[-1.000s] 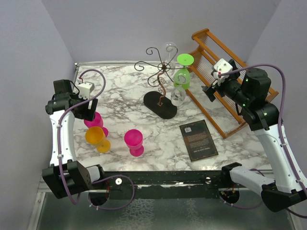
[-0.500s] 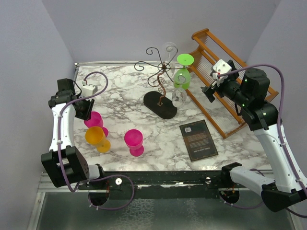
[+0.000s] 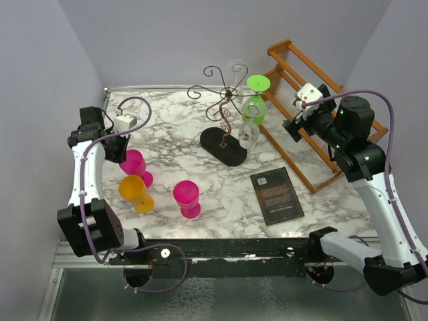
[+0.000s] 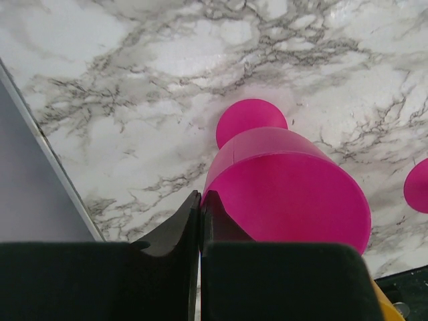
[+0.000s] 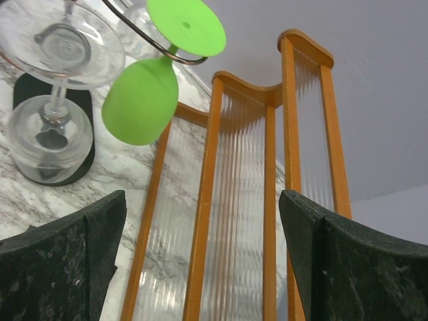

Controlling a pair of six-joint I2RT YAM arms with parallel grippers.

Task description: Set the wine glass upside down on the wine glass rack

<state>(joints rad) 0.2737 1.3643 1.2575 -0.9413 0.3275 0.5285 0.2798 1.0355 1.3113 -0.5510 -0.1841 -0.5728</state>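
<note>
Wine glass rack (image 3: 224, 148): dark wire, spiral arms, oval base. We log smooth magenta wine glass (image 4: 287, 194); left gripper (image 4: 199, 200) pressed together at rim, right gripper (image 5: 200, 224) spread.

Left wrist view: magenta glass (image 4: 287, 194) near rim is hidden behind left gripper (image 4: 200, 214); can't tell if the closed jaws pinch its wall. Other magenta glass (image 4: 418, 187) is cut by right edge. Orange glass (image 4: 384, 307) is just a sliver, bottom-right corner. Right wrist view: clear glass (image 5: 47, 144) foot is clipped at top-left corner.
</note>
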